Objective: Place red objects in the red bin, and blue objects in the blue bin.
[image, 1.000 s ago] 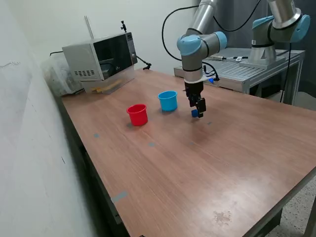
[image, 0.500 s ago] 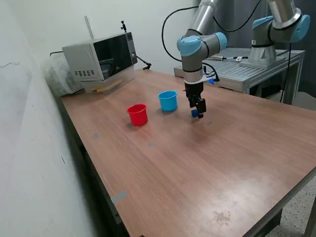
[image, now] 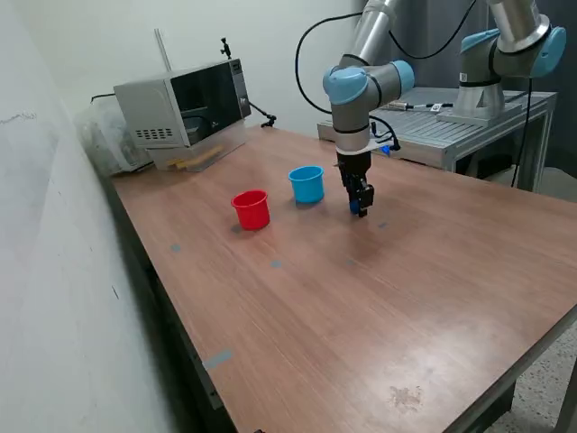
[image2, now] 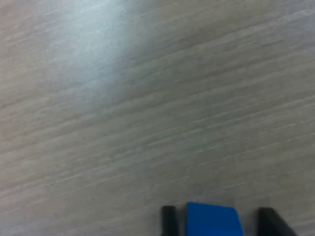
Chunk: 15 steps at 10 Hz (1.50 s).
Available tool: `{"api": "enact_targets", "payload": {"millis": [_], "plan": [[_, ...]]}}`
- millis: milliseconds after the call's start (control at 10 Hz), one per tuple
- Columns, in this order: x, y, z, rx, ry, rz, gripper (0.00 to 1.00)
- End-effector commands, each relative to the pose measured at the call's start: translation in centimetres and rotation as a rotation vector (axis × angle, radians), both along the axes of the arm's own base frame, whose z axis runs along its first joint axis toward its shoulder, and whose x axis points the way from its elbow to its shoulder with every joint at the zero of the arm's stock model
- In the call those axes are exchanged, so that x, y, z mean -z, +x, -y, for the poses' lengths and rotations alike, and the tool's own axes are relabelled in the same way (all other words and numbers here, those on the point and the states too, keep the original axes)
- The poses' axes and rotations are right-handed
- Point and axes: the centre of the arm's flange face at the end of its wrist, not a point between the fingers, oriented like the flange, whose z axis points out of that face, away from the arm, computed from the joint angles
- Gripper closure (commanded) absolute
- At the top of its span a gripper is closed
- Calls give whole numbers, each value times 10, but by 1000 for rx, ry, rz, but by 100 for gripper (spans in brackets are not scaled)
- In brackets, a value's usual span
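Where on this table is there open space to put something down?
Most of the table is bare: the whole wide stretch in front of the red cup and blue cup. It is crowded by the microwave, and where the gripper is at a blue cube.

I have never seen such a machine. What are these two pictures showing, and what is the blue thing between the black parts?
This is a robot arm with a two-finger gripper at its end. The exterior view comes from a camera off the arm; the close picture comes from a camera on its wrist, looking down at the wooden table. On the table stand a red cup, a light blue cup and a microwave oven. The blue thing is a small blue cube between the fingers; whether they grip it is unclear.
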Motion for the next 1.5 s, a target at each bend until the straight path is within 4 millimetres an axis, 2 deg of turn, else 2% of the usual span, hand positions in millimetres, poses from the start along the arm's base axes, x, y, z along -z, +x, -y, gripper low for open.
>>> {"api": "enact_targets", "payload": {"millis": [0,200,300,500,600,700,900,1400], "plan": [[0,-1,-1,1,2,-6,100],[-3,-3,-1,1,2,-25,100],[-18,-4,-2,-1,3,-46,100],[-66,-6,-10,-13,7,-114,100],[-87,-7,-25,-7,16,-145,100],[-103,-9,-49,15,22,-158,100],[-108,-15,-84,41,26,-154,100],[-105,-15,-139,116,48,-141,100]]}}
